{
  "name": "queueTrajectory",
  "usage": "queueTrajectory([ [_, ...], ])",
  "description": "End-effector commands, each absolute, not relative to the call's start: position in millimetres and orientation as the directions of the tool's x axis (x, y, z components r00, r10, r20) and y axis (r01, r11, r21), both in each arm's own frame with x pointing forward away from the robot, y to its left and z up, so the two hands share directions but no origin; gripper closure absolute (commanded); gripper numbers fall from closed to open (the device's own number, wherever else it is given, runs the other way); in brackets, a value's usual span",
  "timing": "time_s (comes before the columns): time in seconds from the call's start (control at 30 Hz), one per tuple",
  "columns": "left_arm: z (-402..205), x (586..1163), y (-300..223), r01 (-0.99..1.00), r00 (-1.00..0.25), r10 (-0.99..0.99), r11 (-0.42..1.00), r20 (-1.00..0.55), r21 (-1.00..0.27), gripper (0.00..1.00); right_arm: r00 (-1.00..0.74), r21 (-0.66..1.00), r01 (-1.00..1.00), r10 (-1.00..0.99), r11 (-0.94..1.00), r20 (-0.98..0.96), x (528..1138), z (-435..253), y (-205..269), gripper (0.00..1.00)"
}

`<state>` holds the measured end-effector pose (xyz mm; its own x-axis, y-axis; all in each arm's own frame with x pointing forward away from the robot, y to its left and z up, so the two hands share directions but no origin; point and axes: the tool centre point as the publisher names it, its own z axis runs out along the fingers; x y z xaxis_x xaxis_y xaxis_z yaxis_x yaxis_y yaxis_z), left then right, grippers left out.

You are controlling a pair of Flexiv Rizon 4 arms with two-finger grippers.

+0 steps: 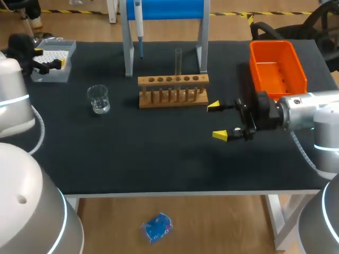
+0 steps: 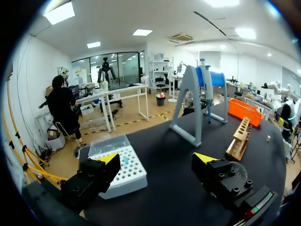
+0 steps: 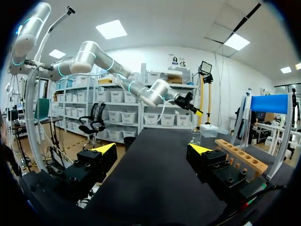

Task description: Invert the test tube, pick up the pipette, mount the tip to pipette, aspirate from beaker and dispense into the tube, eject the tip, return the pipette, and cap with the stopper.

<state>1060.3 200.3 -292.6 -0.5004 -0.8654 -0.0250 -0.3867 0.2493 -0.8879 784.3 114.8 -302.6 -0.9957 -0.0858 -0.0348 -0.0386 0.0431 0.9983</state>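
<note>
A clear test tube [image 1: 178, 62] stands upright in the wooden rack [image 1: 173, 91] at mid-table. The pipette [image 1: 139, 25] hangs on the blue-topped stand [image 1: 164, 10] behind the rack. A glass beaker [image 1: 99, 99] sits left of the rack. A tip box [image 1: 53, 59] lies at the far left corner. My left gripper [image 1: 50, 57] is open above that box; the box [image 2: 120, 165] shows beside one finger of the gripper [image 2: 157, 160]. My right gripper [image 1: 217, 120] is open just right of the rack, holding nothing. From the right wrist, the rack [image 3: 242, 157] lies beside the gripper [image 3: 153, 149].
An orange bin [image 1: 277, 67] stands at the back right, close behind my right arm. The stand's legs [image 1: 128, 53] flank the rack's rear. Bare black table [image 1: 159, 153] stretches across the front.
</note>
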Motion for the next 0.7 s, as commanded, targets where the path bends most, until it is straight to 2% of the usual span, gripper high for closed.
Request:
queueTrajectory([
  [0.03,-307.6,1085.4,206.2,-0.446,-0.539,-0.842,0.285,0.000,-0.848,0.00,-0.996,0.998,-0.040,-0.084,0.044,-0.036,783.6,-302.8,115.2,0.00],
  [0.57,-310.9,1089.8,205.6,-0.439,-0.539,-0.842,0.284,-0.003,-0.852,0.00,-0.996,0.998,-0.040,-0.084,0.044,-0.036,783.6,-302.8,115.2,0.00],
  [0.7,-321.7,1109.3,205.6,-0.417,-0.537,-0.841,0.333,-0.066,-0.846,0.00,-0.996,0.998,-0.040,-0.084,0.044,-0.036,783.6,-302.8,115.2,0.00],
])
